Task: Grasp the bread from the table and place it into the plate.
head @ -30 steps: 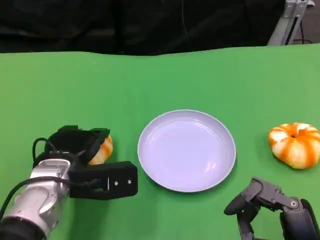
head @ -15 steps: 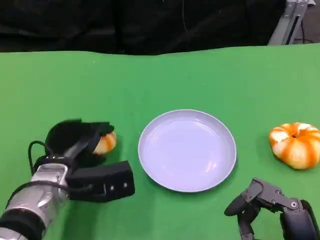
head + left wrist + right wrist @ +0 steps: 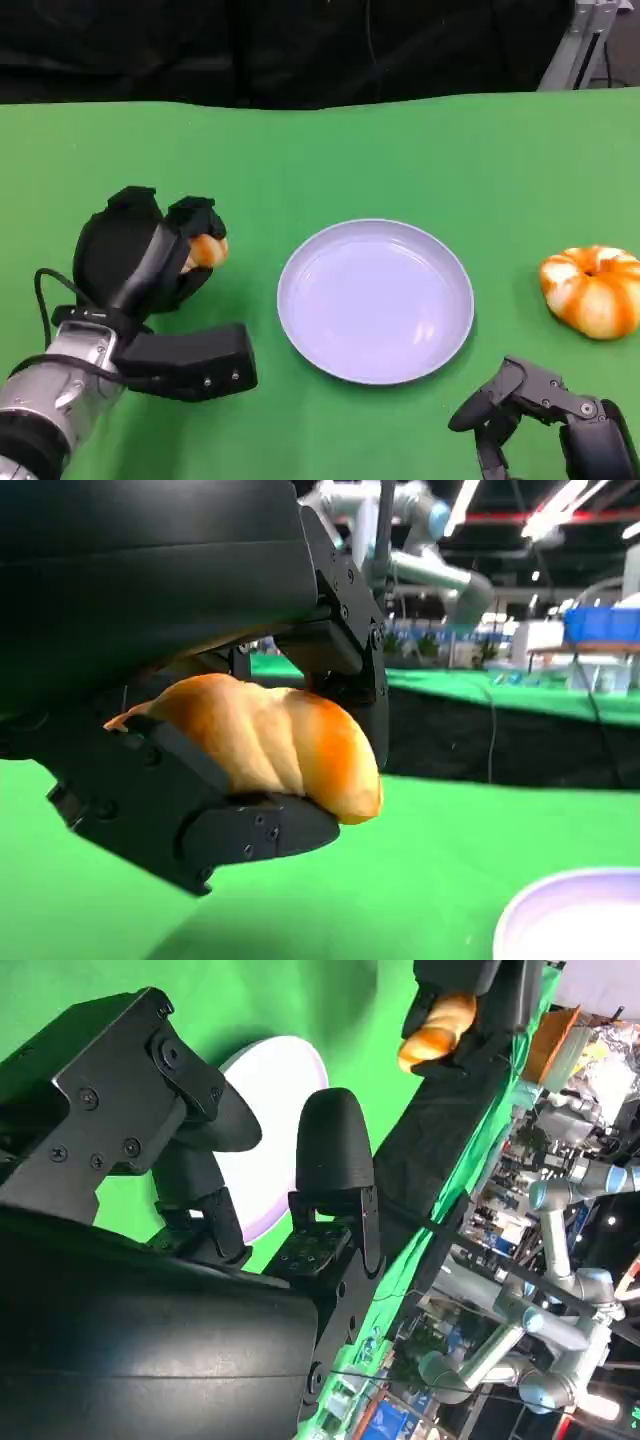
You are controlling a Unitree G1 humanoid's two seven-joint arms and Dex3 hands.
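Observation:
My left hand (image 3: 140,265) grips a small golden-brown bread (image 3: 207,250) between its black fingers, raised off the green table, left of the plate. The left wrist view shows the bread (image 3: 270,740) clamped between the fingers, with the plate's rim (image 3: 570,920) beyond it. The round pale lilac plate (image 3: 375,300) sits at the table's middle with nothing in it. My right hand (image 3: 540,405) rests low at the near right, fingers bent and apart, holding nothing. In the right wrist view its fingers (image 3: 330,1160) point toward the plate (image 3: 275,1110) and the far-off bread (image 3: 437,1030).
An orange and white pumpkin-shaped item (image 3: 592,290) lies on the table right of the plate, just beyond my right hand. The green table ends at a dark backdrop at the far side. A metal stand (image 3: 585,40) is at the far right corner.
My left hand has closed around the bread and lifted it off the table, tilting upward. The plate, the pumpkin-shaped item and my right hand have stayed put.

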